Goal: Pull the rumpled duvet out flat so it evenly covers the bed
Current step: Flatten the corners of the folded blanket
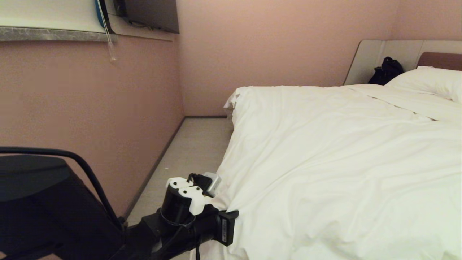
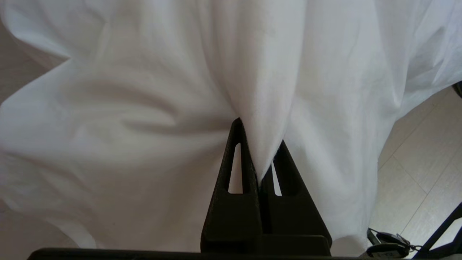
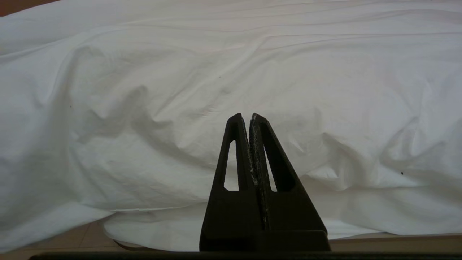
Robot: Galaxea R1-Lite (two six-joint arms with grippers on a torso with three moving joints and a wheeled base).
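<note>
At the bed's (image 1: 438,59) near left corner, left gripper (image 2: 260,144) fingers pinch a duvet (image 1: 335,151) fold to tug it flat, while right gripper (image 3: 249,119) fingers hover pressed together, empty.

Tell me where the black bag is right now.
In the head view the black bag sits far right at the head of the bed, against the pale grey headboard panel, just left of the white pillow.
</note>
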